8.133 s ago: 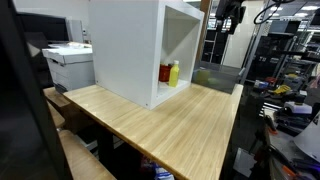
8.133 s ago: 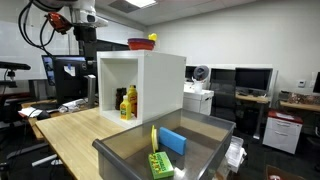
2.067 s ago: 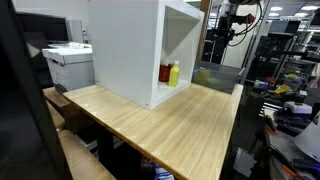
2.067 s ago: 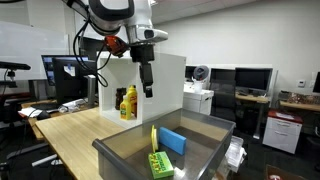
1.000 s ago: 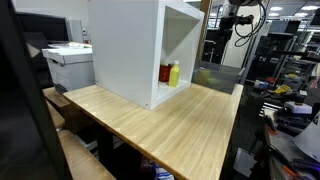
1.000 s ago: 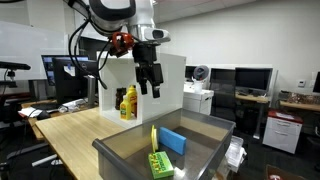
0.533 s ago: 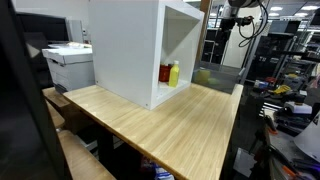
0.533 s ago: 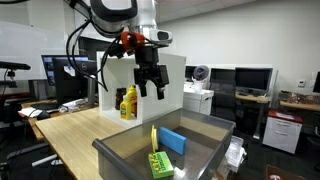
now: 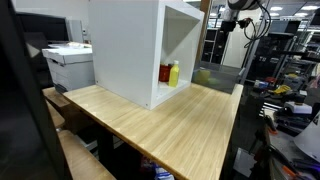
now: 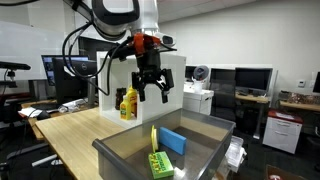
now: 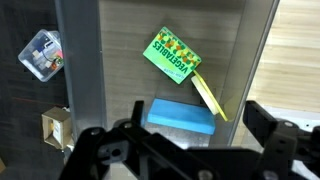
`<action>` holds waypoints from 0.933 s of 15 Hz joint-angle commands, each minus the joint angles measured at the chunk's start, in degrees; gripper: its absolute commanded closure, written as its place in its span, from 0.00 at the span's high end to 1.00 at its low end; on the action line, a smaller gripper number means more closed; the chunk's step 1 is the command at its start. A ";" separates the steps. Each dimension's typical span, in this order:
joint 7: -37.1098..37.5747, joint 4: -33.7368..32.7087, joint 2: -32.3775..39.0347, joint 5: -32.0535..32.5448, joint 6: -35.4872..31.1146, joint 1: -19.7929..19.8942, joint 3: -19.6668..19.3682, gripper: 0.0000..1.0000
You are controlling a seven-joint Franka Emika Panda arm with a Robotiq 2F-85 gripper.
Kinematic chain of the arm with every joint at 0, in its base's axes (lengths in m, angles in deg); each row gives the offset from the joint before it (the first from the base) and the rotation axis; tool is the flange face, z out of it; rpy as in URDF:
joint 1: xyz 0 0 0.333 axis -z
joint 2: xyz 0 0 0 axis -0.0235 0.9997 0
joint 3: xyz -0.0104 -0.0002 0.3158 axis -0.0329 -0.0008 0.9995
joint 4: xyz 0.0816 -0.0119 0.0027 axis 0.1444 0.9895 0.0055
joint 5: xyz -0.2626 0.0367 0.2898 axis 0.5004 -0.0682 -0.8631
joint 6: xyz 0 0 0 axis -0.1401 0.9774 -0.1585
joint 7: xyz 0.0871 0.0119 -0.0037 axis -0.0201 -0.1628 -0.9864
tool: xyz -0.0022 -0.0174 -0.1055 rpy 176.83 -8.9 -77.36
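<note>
By the light wooden table (image 9: pixel 170 120) and its white open-fronted cabinet (image 9: pixel 125 50), the grey plastic bin (image 10: pixel 118 158) sits under your black two-finger gripper (image 10: pixel 152 98), which hangs spread wide and empty above it. The blue rectangular block (image 11: pixel 182 116) lies on the bin floor almost straight below, just beside the green printed packet (image 11: pixel 173 55), its long axis running from finger to finger. Since eight seconds ago the gripper has swung off the cabinet front toward the bin and turned at the wrist.
</note>
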 commanded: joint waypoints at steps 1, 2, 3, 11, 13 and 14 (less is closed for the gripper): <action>-5.81 -0.48 1.37 1.64 -1.37 -0.18 0.08 1.00; -6.77 -0.33 1.72 1.98 -1.69 -0.29 0.27 1.00; -7.62 -0.27 2.07 2.28 -1.93 -0.34 0.41 1.00; -11.21 0.60 5.31 3.05 -4.84 -0.87 2.21 1.00; -11.80 1.06 5.97 3.00 -5.51 -0.89 2.93 1.00; -11.88 1.37 5.85 3.01 -6.06 -0.81 2.98 1.00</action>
